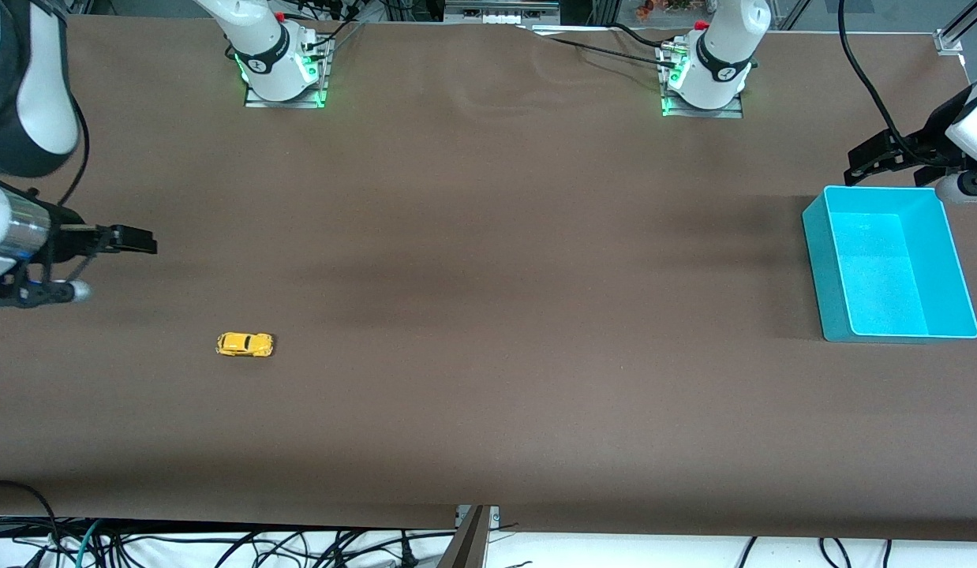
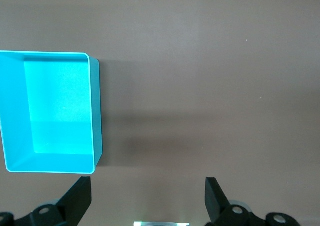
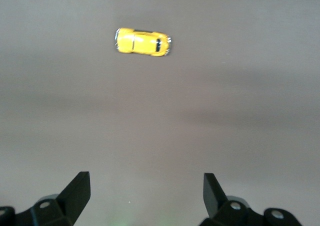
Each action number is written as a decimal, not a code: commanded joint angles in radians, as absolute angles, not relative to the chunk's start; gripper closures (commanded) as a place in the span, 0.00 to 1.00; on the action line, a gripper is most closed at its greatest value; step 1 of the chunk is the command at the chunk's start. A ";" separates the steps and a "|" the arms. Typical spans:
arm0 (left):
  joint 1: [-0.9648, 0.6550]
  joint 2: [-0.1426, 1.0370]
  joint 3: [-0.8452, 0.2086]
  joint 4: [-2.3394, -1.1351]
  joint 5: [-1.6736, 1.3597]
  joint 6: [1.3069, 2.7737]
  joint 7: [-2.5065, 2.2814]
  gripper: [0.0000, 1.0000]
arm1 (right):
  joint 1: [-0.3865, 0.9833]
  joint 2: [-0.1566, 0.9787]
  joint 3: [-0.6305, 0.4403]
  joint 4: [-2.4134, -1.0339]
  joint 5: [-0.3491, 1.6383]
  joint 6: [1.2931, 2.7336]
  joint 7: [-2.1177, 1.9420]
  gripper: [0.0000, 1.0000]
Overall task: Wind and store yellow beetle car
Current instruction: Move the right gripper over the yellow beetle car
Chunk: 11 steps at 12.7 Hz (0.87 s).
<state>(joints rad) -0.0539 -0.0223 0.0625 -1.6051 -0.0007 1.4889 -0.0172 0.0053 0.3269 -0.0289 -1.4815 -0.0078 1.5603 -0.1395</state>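
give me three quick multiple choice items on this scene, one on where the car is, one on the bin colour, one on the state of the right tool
1. Where is the yellow beetle car?
A. inside the bin
B. on the table toward the right arm's end
C. held by a tool

2. What colour is the bin?
A. cyan
B. red
C. white

3. How is the right tool?
A. shut on the car
B. open and holding nothing
C. resting in the bin

Answers:
1 B: the car sits on the bare brown table, well apart from the bin.
2 A: its walls and floor are bright cyan.
3 B: the right wrist view shows its fingers spread, with the car lying apart on the table.
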 commanded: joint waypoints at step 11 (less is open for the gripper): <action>-0.063 -0.012 0.074 -1.582 -0.005 1.488 -0.026 0.00 | 0.021 0.606 -0.028 -1.486 -0.005 1.965 -1.116 0.01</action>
<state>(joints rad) -0.0539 -0.0214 0.0641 -1.6014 -0.0007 1.4899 -0.0172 0.0200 0.5845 -0.0274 -1.4879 -0.0081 1.9148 -0.9848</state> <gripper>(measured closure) 0.000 0.004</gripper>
